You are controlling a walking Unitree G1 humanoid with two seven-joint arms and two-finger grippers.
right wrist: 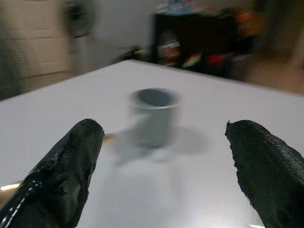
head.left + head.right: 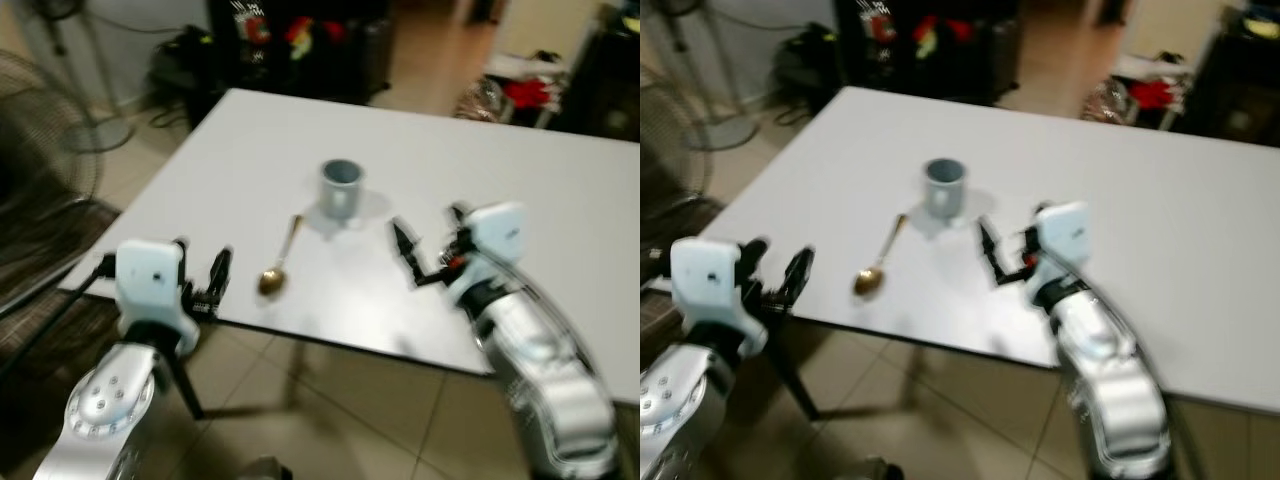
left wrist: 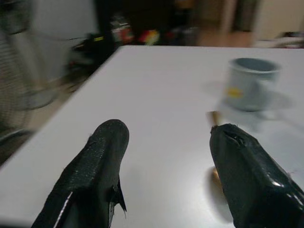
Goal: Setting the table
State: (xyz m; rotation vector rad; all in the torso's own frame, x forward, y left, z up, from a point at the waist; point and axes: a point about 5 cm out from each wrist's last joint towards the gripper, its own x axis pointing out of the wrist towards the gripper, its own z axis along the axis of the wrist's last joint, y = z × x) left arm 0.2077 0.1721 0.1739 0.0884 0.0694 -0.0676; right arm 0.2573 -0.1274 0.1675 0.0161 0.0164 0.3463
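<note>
Right end effector [image 2: 405,245] wide open, empty, centre-right of frame, aimed at grey cup [image 2: 340,187]. Left end effector [image 2: 215,275] open, empty, lower left at white surface [image 2: 560,200] edge. Gold spoon [image 2: 278,265] below-left of cup. Approach cup level, straddle evenly before closing.

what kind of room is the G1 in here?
Probably a dining corner in a lived-in home. A white table on a tiled floor holds a grey mug and a gold spoon; a standing fan and cluttered dark shelves stand behind. Both grippers, left and right, are open.
</note>
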